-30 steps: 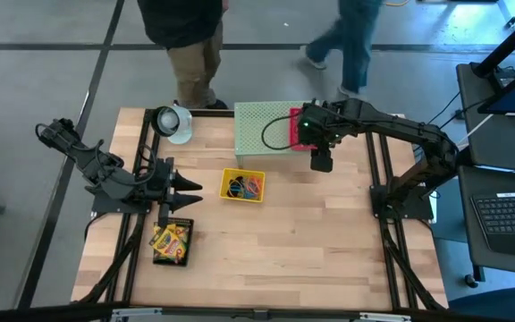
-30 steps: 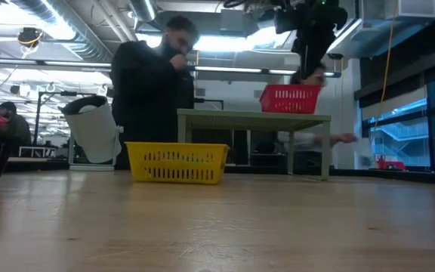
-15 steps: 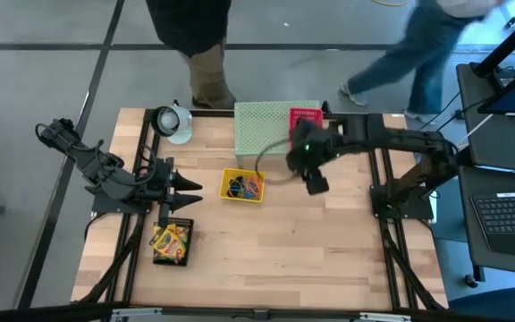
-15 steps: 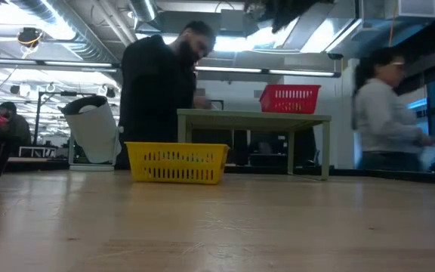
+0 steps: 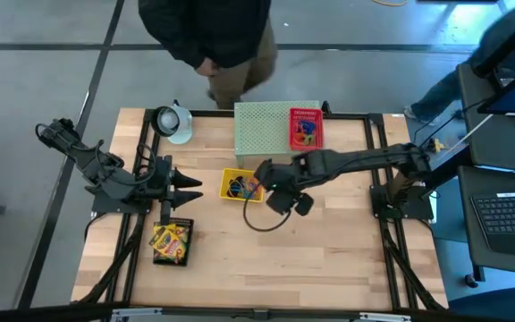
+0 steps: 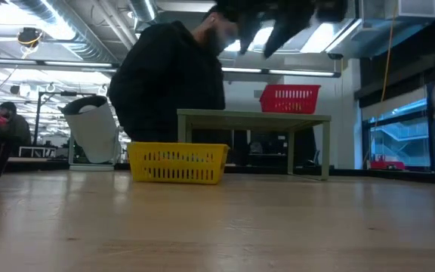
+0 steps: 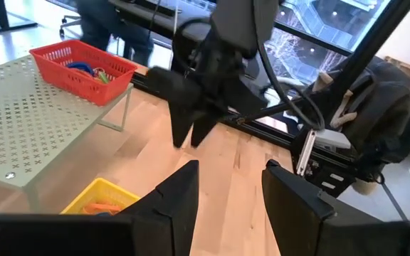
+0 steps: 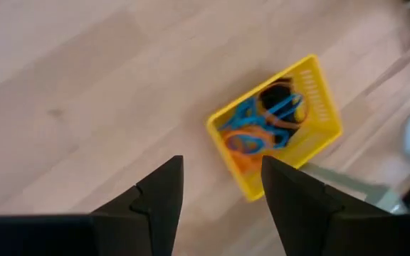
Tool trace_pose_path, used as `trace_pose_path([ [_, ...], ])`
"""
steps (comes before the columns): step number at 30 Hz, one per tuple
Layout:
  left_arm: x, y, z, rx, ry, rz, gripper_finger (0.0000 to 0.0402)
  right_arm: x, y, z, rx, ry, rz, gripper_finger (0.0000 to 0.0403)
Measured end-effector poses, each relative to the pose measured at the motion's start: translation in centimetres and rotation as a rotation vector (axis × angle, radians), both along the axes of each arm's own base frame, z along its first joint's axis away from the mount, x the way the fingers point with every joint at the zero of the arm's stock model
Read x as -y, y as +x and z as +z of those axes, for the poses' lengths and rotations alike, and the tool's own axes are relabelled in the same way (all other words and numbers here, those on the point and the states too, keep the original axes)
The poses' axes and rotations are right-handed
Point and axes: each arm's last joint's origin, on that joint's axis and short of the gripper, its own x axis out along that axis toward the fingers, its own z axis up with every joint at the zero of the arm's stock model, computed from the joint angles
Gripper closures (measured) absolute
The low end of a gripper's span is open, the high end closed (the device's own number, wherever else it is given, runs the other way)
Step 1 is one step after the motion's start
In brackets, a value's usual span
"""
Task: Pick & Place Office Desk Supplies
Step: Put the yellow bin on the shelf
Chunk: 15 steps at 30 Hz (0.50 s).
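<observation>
Hovering beside the yellow tray (image 5: 242,186) of coloured loops (image 8: 262,126), the right gripper (image 5: 259,180) is open and empty but blurred; the left gripper (image 5: 195,186), also open, waits near crayon boxes (image 5: 171,240).

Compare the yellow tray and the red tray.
The yellow tray sits on the bare table; the red tray sits raised on the green shelf. The right end effector hangs at the yellow tray's edge; nothing is near the red tray. Both are mesh trays holding coloured loops.
</observation>
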Motion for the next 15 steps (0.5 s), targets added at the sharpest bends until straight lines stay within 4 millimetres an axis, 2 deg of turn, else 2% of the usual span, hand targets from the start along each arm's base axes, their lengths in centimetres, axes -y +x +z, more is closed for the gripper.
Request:
trace_pose_path([
  [6,-0.1,0.0,0.0,0.003,0.005,0.042,0.0254,-0.2,2.3,-1.7,0.07,-0.03,0.013,0.0213],
  [15,-0.1,0.0,0.0,-0.002,0.043,0.038,0.0254,0.7,4.5,-6.4,-0.044,-0.054,0.015,0.0213],
])
